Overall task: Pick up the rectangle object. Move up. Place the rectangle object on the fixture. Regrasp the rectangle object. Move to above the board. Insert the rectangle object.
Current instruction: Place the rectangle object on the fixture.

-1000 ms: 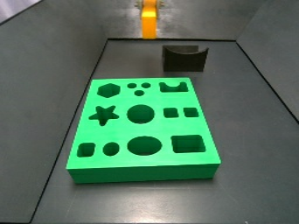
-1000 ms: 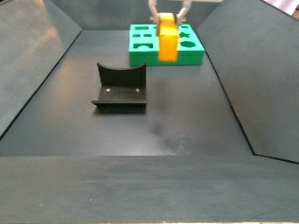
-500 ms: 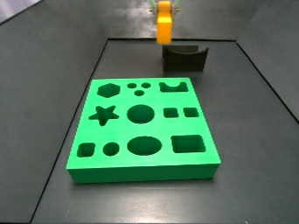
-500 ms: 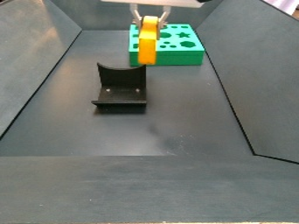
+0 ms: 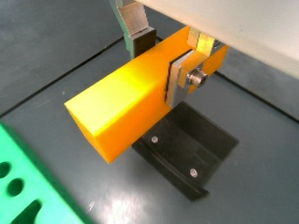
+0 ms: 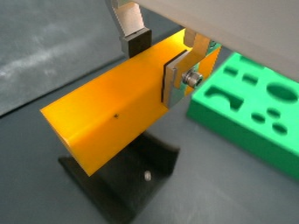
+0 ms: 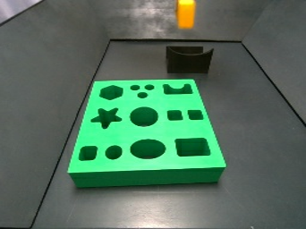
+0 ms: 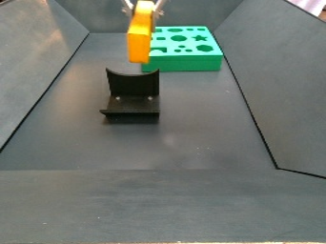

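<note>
The gripper (image 5: 162, 61) is shut on the rectangle object (image 5: 135, 101), a smooth orange-yellow block, gripped near one end between a dark pad and a silver plate; both wrist views show this (image 6: 158, 57). The block (image 6: 117, 114) hangs in the air right above the fixture (image 6: 128, 188), a dark bracket with a U-shaped notch (image 5: 187, 153). In the side views the block (image 8: 140, 33) hangs upright over the fixture (image 8: 132, 93), apart from it. The block (image 7: 187, 12) also shows above the fixture (image 7: 188, 58). The gripper body is cut off by the frame edge in both side views.
The green board (image 7: 149, 130) with several cut-out holes lies flat on the dark floor, beside the fixture; it also shows in a side view (image 8: 189, 48) and in both wrist views (image 6: 251, 105) (image 5: 24, 184). Sloping grey walls (image 8: 38, 76) enclose the floor.
The gripper has carried the block away from the board's side and over the fixture, and a little higher. The board and fixture have not moved.
</note>
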